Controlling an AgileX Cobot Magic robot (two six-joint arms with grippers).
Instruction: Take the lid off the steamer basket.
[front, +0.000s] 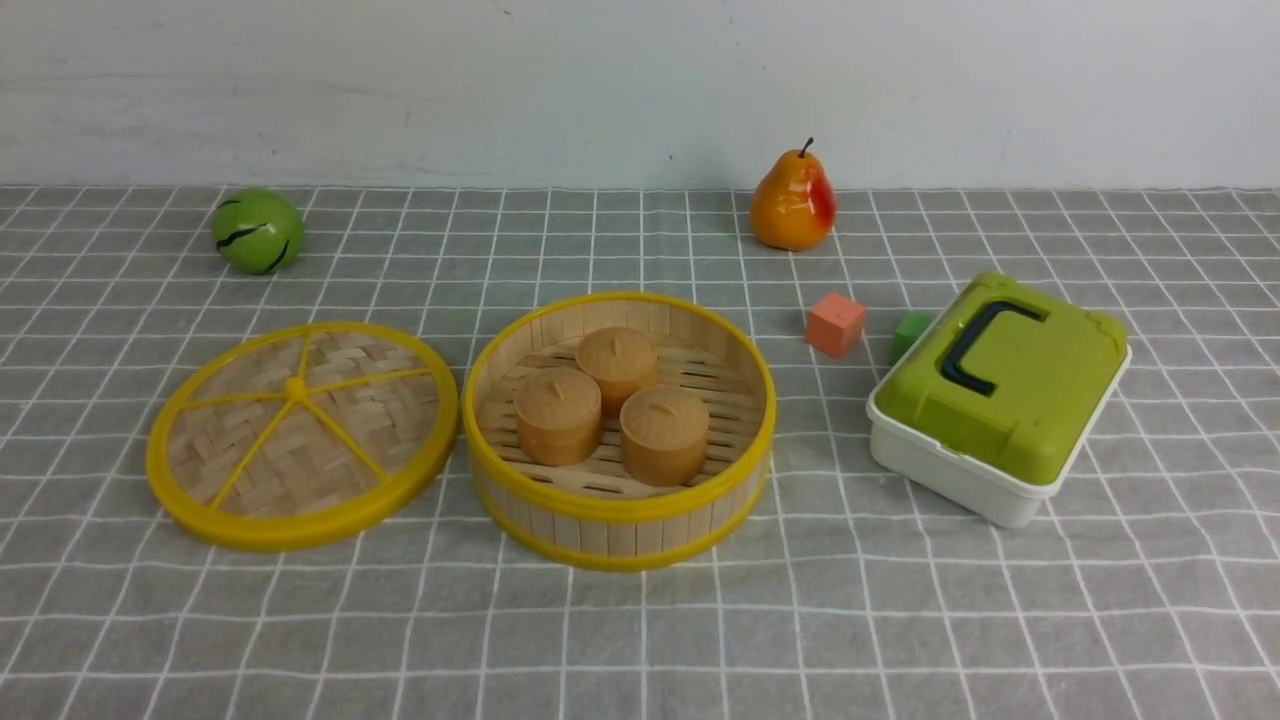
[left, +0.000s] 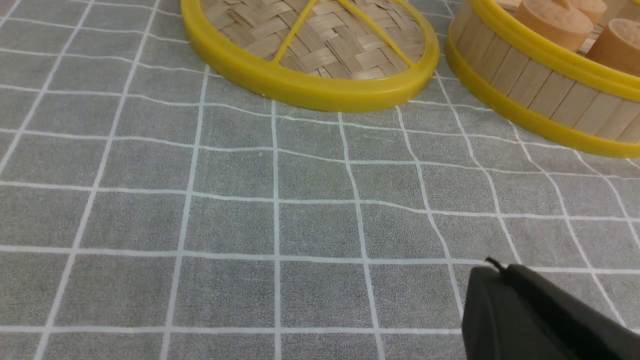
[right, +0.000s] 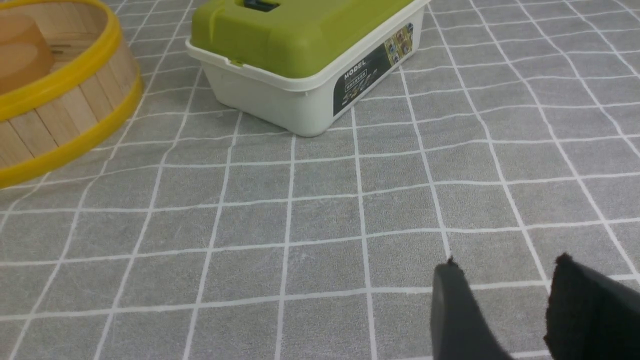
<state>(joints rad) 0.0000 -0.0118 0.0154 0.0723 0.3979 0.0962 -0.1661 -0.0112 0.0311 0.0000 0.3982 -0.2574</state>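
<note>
The lid (front: 302, 432) lies flat on the cloth, just left of the steamer basket (front: 620, 505), their rims close together. The basket is open and holds three tan buns (front: 612, 405). No gripper shows in the front view. In the left wrist view the lid (left: 310, 85) and the basket wall (left: 540, 95) lie ahead of my left gripper (left: 497, 267), which is shut and empty over bare cloth. In the right wrist view my right gripper (right: 507, 265) is open and empty over bare cloth, with the basket (right: 65, 125) off to one side.
A white box with a green lid (front: 1000, 400) stands right of the basket, and shows in the right wrist view (right: 305, 60). An orange cube (front: 835, 324) and a green cube (front: 908, 334) sit behind it. A pear (front: 793, 203) and a green ball (front: 257, 231) stand near the back wall.
</note>
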